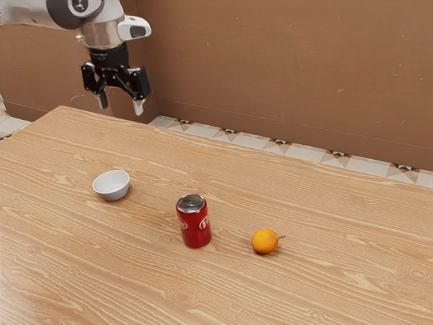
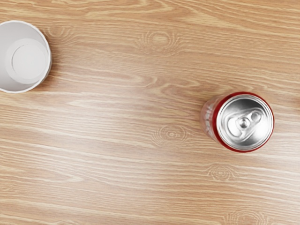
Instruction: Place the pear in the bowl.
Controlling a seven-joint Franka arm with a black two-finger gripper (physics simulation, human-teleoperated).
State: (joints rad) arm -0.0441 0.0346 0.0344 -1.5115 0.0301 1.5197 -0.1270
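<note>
Hanging high with an open pincer (image 1: 121, 104), jaws spread apart and nothing between. Judging by that, at the opening step: reaching for the pear (image 1: 264, 242). Find it resting on the desk (image 1: 331, 291), past the red soda can (image 1: 196, 223) towards the exterior view's right, well apart from the small white bowl (image 1: 111, 185).

Next, travel over to the pear with jaws wide, clear the upright can standing between fruit and bowl, and only then come down from above. Centre on the round, orange-yellow body rather than the thin stem (image 1: 281, 237); close evenly, for fear of rolling it away. Afterwards, lift high enough to pass over the can, then lower into the bowl before letting go.

As for the surface, note warm, pale wood with wavy grain and scattered knots, softly shining in the wrist view. Behind the desk, notice a brown wall (image 1: 284, 68), lightly scuffed, above patterned floor tiles (image 1: 257, 143) in cream, orange and black.
</note>
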